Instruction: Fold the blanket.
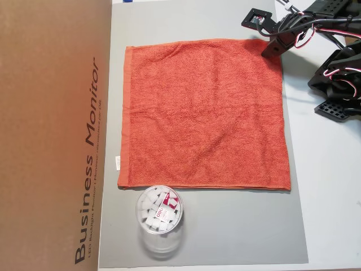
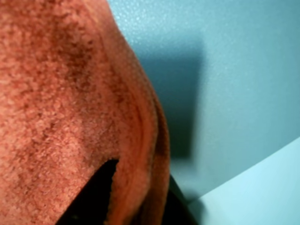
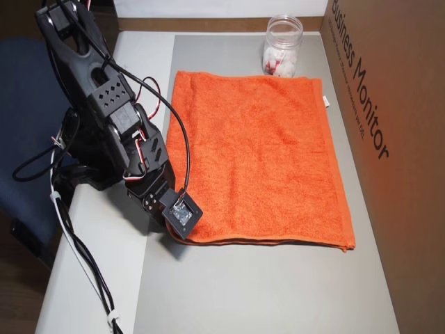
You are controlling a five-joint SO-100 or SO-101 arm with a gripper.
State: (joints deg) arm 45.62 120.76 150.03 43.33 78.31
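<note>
The gripper (image 1: 269, 49) sits low at one corner of the blanket (image 1: 203, 113), and in the wrist view the orange-red terry cloth (image 2: 61, 108) fills the left of the picture with its hemmed edge curling over a dark fingertip (image 2: 96, 192), so the cloth's corner lies against the jaws; whether they are clamped on it or merely resting there cannot be told from any view. In an overhead view the gripper (image 3: 177, 233) meets the blanket's near left corner (image 3: 257, 153), with the black arm (image 3: 111, 125) and its looping wires rising behind it at the left. The blanket lies flat and folded in two layers on a grey mat (image 1: 237, 226), covering most of the mat's middle. A small white tag (image 1: 118, 162) shows on its edge toward the cardboard box (image 1: 51, 130), which stands along one side of the mat and bears the printed words "Business Monitor". A clear plastic jar (image 1: 159, 222) holding small white pieces stands on the mat just beside the blanket's edge farthest from the arm, near the box.
</note>
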